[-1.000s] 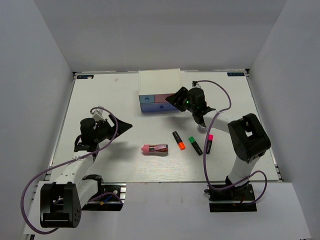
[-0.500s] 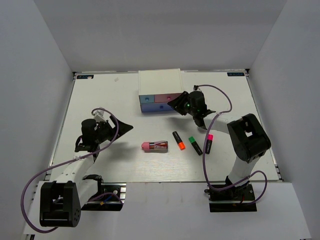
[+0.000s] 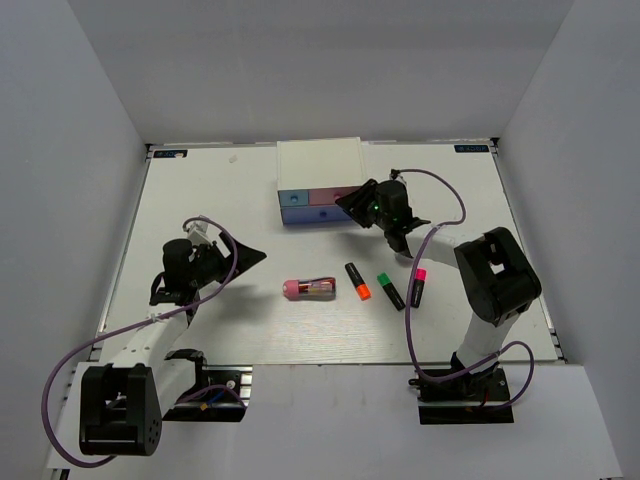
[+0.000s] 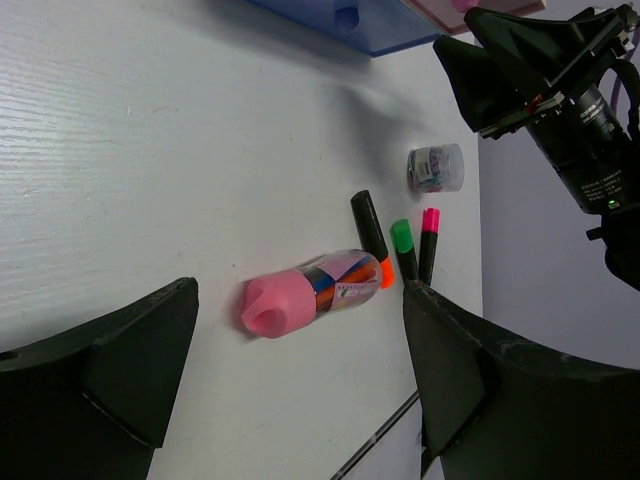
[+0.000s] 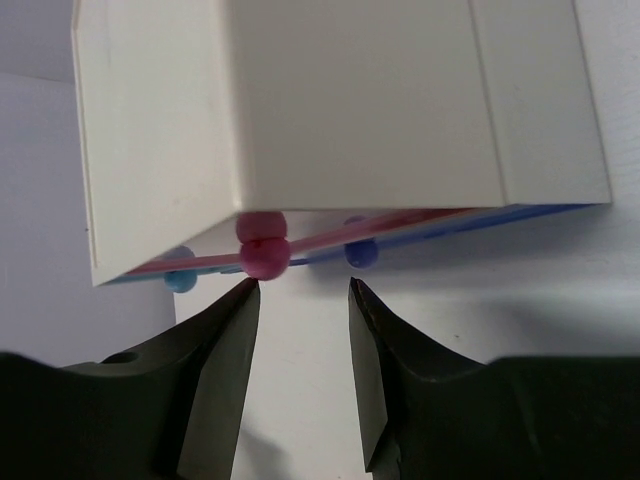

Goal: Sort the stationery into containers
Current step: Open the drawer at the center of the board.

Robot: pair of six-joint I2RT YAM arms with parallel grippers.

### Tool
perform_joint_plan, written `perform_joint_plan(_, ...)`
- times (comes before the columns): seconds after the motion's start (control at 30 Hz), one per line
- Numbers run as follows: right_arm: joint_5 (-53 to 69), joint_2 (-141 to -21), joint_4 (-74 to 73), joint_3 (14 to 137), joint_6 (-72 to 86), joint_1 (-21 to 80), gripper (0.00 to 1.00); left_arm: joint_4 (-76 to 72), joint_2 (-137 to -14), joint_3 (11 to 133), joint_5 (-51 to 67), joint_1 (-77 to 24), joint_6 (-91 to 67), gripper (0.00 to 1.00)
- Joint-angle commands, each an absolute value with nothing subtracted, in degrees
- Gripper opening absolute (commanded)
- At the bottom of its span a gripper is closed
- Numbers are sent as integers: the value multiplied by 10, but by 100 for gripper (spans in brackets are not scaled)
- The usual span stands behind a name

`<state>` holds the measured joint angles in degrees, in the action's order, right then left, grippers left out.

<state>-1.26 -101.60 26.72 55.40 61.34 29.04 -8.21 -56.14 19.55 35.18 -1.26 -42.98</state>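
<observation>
The white drawer chest (image 3: 318,165) stands at the back centre, with its blue drawer (image 3: 293,200) and pink drawer (image 3: 335,197) facing me. My right gripper (image 3: 352,203) is open and empty just in front of the pink drawer. In the right wrist view its fingertips (image 5: 302,290) sit just below the pink knob (image 5: 264,256), with a blue knob (image 5: 361,253) beside it. The pink tube (image 3: 308,290) lies mid-table. The orange (image 3: 358,281), green (image 3: 391,291) and pink (image 3: 418,288) markers lie to its right. My left gripper (image 3: 255,255) is open wide and empty, left of the tube (image 4: 310,293).
A small whitish-grey piece (image 4: 436,168) stands on the table beyond the markers, under the right arm; the top view hides it. The right arm's purple cable (image 3: 440,215) loops over the table's right side. Grey walls enclose the white table (image 3: 200,200).
My right gripper has drawn back a little from the pink drawer front, toward the near right. The pink tube has shifted slightly away from me. The left gripper has barely moved.
</observation>
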Motion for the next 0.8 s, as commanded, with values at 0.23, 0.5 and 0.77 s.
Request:
perform_joint_plan(0.23, -73, -1016, 276, 601, 635, 318, 44, -102, -553, 193, 362, -14, -430, 93)
perform_joint_plan(0.5, -98, -1027, 261, 613, 644, 322, 34, -102, -559, 188, 362, -14, -430, 93)
perform_joint_plan(0.77, -124, -1032, 263, 609, 631, 328, 38, -107, -559, 188, 362, -14, -430, 93)
